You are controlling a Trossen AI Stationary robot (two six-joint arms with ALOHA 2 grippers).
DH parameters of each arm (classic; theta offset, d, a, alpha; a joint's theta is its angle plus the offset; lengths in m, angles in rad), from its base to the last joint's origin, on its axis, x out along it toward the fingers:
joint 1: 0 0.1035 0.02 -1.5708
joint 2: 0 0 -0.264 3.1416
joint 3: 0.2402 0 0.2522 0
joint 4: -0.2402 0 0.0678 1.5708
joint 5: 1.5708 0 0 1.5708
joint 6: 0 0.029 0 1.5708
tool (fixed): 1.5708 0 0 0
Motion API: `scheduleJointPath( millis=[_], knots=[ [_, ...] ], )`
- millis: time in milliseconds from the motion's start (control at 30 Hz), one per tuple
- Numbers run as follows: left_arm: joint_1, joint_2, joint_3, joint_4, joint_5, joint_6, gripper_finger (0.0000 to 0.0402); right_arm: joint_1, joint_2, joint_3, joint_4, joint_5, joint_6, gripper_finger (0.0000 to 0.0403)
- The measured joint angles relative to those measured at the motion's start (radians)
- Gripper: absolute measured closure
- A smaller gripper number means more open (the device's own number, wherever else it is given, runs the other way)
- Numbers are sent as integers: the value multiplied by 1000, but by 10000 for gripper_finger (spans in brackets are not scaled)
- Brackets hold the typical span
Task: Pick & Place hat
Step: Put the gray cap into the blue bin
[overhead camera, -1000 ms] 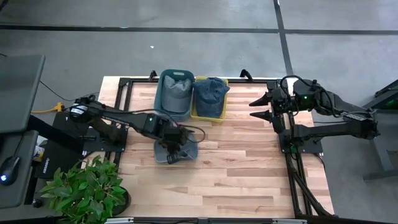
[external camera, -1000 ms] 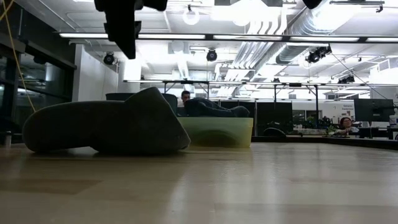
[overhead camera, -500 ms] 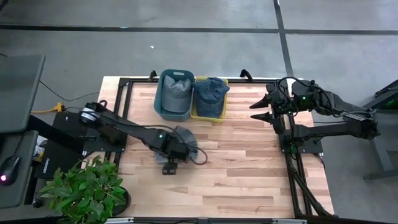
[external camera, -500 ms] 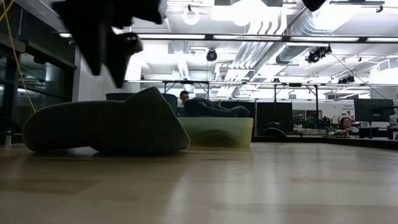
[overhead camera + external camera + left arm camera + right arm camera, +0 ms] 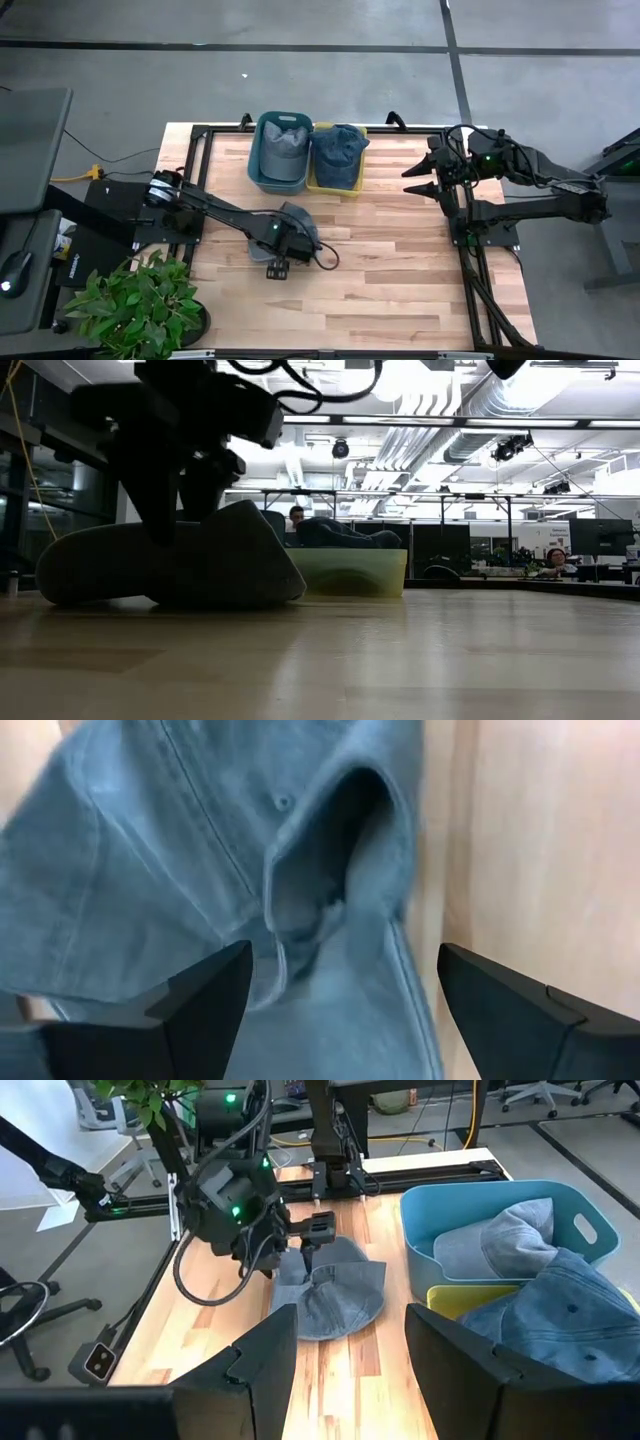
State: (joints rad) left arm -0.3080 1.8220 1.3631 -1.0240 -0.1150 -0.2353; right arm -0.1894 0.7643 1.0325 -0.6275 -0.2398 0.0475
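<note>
Tabletop clutter: left hand spread over hat, bins behind.

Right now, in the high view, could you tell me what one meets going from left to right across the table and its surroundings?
Potted plant → left gripper above the loose grey hat → yellow bin with a blue hat → right gripper, open, waiting at the table's right edge.

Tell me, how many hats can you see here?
3. One grey hat lies on the table under the left gripper, one sits in the blue bin, one in the yellow bin. More may hide underneath.
</note>
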Motion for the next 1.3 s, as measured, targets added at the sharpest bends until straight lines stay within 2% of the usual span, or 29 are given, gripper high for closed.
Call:
scheduleJointPath(
  millis=[233, 467, 733, 833, 933, 1033, 1267, 1300],
  knots=[
    [9, 61, 0, 38, -49, 8, 85, 0, 0, 0, -1, 0, -1, 221],
    [49, 62, 0, 83, -38, 80, 85, 0, 0, 0, -5, 0, 4, 221],
    [109, 62, 0, 132, 118, 187, 87, 0, 0, 0, -24, -6, 16, 221],
    [111, 62, 0, 132, 184, 218, 102, 0, 0, 0, -29, -6, 23, 221],
    [112, 62, 0, 132, 206, 231, 137, 0, 0, 0, -31, -6, 23, 221],
    [112, 62, 0, 132, 203, 231, 191, 0, 0, 0, -30, -6, 23, 221],
    [112, 62, 0, 128, 206, 214, 369, 0, 0, 0, -30, -6, 30, 221],
    [112, 62, 0, 128, 214, 207, 382, 0, 0, 0, -30, -6, 31, 221]
  ],
)
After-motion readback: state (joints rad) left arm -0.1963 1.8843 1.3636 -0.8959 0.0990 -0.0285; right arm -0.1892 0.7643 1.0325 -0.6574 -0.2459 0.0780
